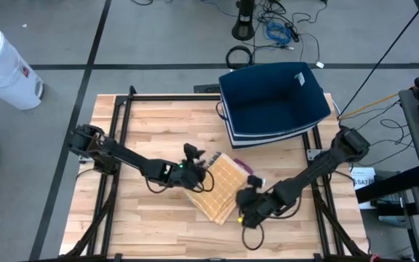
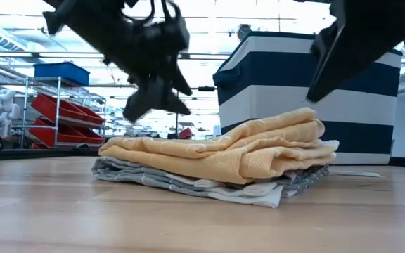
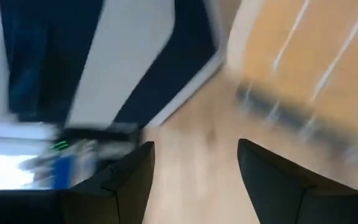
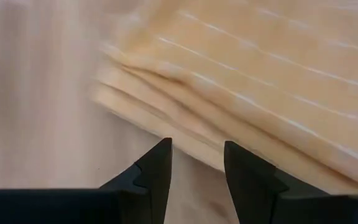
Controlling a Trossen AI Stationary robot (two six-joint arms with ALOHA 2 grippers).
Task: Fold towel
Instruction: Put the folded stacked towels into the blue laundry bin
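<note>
A folded yellow towel (image 1: 220, 188) lies in the middle of the wooden table, its layers stacked (image 2: 223, 151) on a grey folded cloth (image 2: 188, 184). My left gripper (image 1: 206, 173) hangs open over the towel's left part (image 2: 157, 109), clear of it; its wrist view (image 3: 194, 155) looks past the towel (image 3: 309, 50) toward the bin. My right gripper (image 1: 244, 207) hovers open near the towel's near right corner (image 4: 197, 152), with the towel's layered edge (image 4: 166, 93) just ahead of its fingertips. Nothing is between either pair of fingers.
A blue and white bin (image 1: 275, 98) stands at the table's far right, right behind the towel (image 2: 315, 91). A white cylinder (image 1: 2, 65) stands on the floor beyond the far left corner. Bare wood (image 1: 151, 218) lies to the left and near side.
</note>
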